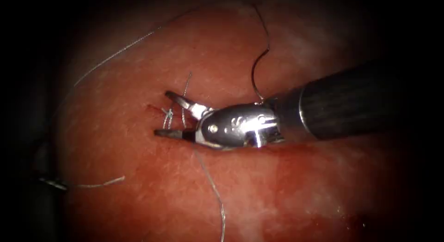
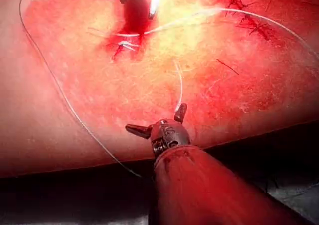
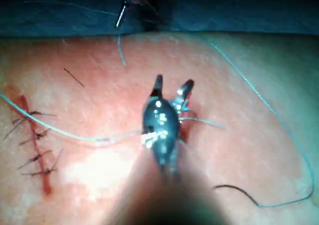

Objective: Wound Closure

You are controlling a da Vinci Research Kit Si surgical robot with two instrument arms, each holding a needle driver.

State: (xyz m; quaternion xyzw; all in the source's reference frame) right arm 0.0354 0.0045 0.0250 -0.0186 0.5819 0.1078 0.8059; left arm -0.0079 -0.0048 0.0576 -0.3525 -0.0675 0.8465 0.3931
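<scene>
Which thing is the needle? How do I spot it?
Start at the big red tissue and find the right tool, fingers open at the cut. Above its shaft, right of the cut, lies the needle, loose: a dark hook, unlike the pale thread.

My tissue (image 1: 286,186) carries the curved needle (image 1: 257,68) lying loose, right of the cut (image 1: 159,117), thread (image 1: 210,182) trailing.
</scene>
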